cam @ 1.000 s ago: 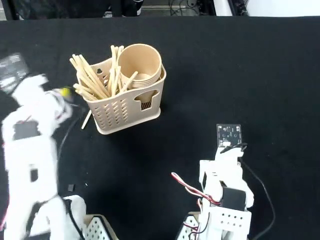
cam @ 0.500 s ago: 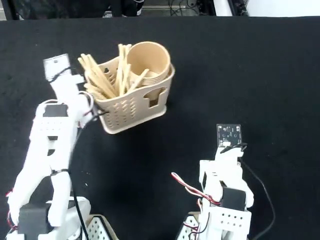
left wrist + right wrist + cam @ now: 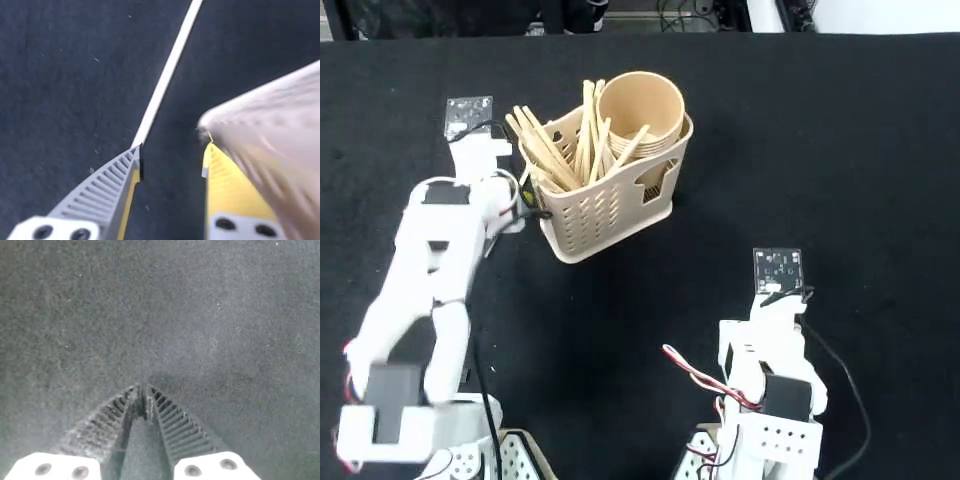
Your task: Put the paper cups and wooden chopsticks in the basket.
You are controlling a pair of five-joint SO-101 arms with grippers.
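Basket (image 3: pixel 610 205) with paper cups (image 3: pixel 642 105) and wooden chopsticks (image 3: pixel 545 150) stands just beside the splayed left gripper (image 3: pixel 172 150) — loose chopstick (image 3: pixel 165 80) at one fingertip — right gripper (image 3: pixel 145 390) well away, clamped on nothing.

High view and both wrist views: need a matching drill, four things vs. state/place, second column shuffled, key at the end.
Things:
1. paper cups
2. loose chopstick
3. left gripper
4. right gripper

States:
A. shut, over bare black cloth
B. lying on the black cloth
C. open, right beside the basket
D. nested inside the basket

Pairs: 1-D, 2-B, 3-C, 4-A
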